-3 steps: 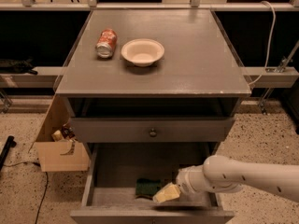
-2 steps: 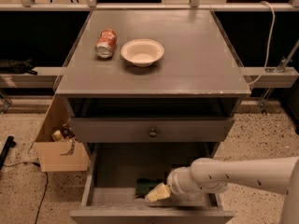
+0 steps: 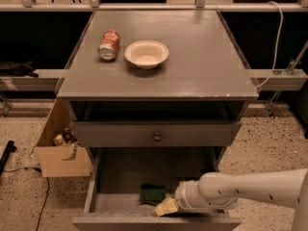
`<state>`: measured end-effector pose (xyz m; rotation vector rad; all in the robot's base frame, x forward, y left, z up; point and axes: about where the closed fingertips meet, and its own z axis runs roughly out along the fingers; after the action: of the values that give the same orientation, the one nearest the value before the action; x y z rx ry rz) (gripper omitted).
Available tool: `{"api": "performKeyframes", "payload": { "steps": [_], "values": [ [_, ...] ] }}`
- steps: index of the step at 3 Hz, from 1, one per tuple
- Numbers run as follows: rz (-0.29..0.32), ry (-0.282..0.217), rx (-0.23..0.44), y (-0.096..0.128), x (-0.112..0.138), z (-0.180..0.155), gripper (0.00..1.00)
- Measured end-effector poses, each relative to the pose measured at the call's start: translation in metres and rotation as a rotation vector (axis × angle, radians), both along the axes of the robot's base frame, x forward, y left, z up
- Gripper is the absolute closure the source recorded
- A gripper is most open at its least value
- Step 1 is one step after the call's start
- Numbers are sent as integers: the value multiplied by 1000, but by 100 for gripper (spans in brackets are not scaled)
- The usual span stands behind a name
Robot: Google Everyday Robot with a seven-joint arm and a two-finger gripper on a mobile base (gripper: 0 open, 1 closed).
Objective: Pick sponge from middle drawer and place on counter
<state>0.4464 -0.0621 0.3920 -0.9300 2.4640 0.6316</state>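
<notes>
The sponge [image 3: 152, 194], dark green face up, lies on the grey floor of the open middle drawer [image 3: 115, 203], near its front rim. My gripper [image 3: 163, 208] reaches in from the right on a white arm, low inside the drawer, its pale fingertips just right of and in front of the sponge, at its edge. The counter [image 3: 192, 57] is the wide grey cabinet top above.
A tipped red soda can [image 3: 109, 44] and a cream bowl [image 3: 146, 54] sit on the counter's left half. A closed drawer front with a round knob [image 3: 157, 137] is above the open drawer. A cardboard box [image 3: 60, 153] stands on the floor at left.
My gripper and arm have moved left inside the drawer, closer to the sponge. The sponge, can and bowl have not moved.
</notes>
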Motion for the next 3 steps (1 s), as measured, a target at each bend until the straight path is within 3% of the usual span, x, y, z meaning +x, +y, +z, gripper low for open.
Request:
{"api": "performKeyframes", "payload": {
  "steps": [1,2,3],
  "values": [
    [0,0,0,0,0,0,0],
    [39,45,-9,23,33,23,0],
    [49,50,-13,27,36,24,0]
  ]
}}
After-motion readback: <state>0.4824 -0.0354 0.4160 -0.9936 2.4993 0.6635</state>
